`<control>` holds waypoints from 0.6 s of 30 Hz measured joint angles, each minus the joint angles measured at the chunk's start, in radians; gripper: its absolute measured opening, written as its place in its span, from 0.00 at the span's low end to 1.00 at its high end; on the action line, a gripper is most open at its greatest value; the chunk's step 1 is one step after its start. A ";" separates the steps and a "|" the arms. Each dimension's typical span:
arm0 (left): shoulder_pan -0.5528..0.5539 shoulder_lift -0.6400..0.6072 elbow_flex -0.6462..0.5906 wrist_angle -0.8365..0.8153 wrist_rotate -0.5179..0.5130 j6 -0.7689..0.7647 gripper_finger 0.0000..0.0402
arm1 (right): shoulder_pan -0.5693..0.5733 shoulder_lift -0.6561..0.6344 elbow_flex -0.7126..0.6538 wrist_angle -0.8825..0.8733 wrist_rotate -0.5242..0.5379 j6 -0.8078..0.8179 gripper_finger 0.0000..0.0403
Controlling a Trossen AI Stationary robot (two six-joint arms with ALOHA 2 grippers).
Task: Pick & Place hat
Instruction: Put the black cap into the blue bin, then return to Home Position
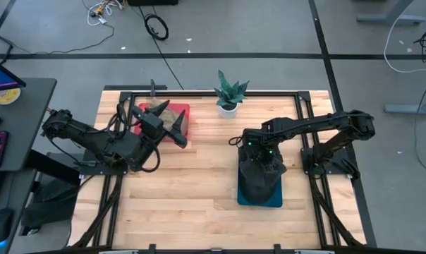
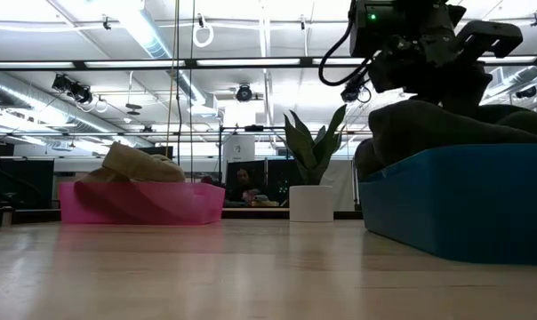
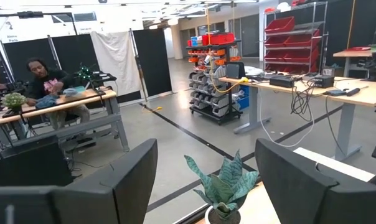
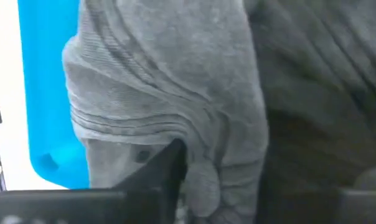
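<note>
A dark grey ribbed hat (image 4: 175, 81) fills the blue bin (image 1: 269, 200) at the table's right near side and bulges over its rim (image 2: 455, 204). My right gripper (image 4: 263, 180) reaches down into it from above, with its fingers partly open. A tan hat (image 2: 140, 162) lies in the pink bin (image 2: 144, 203) at the far left. My left gripper (image 1: 167, 118) hovers open above that bin, pointing level toward the far edge and touching nothing. In the left wrist view its fingers (image 3: 113, 186) frame the plant. My right gripper comes at the grey hat from above, fingers pointing down and open. One finger (image 4: 160, 171) lies against a bunched fold of ribbed fabric (image 4: 203, 180); the other sits at the picture's edge, its contact unclear. The hat rests in the blue bin.
A small potted plant (image 1: 229, 95) in a white pot stands at the far edge between the two bins. Bare wooden tabletop (image 1: 192, 183) spreads across the near middle. A black frame (image 1: 213, 92) borders the table. A person sits at a desk in the room beyond.
</note>
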State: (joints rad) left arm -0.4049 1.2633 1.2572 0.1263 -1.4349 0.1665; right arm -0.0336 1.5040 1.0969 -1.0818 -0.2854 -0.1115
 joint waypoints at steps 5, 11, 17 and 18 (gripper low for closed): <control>0.000 0.000 0.000 -0.001 0.000 0.000 0.68 | -0.014 0.000 0.001 -0.043 0.008 -0.002 0.52; 0.000 0.000 0.000 -0.002 0.000 0.000 0.68 | -0.030 0.000 0.011 -0.099 0.007 -0.026 0.67; 0.000 0.000 0.000 -0.002 0.000 0.000 0.68 | -0.051 0.000 0.094 -0.120 0.009 -0.032 0.72; 0.000 0.000 0.000 -0.002 0.000 0.000 0.68 | -0.056 0.000 0.112 -0.123 0.009 -0.035 0.72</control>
State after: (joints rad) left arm -0.4049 1.2633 1.2572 0.1242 -1.4345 0.1665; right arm -0.0893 1.5036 1.2085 -1.2047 -0.2764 -0.1470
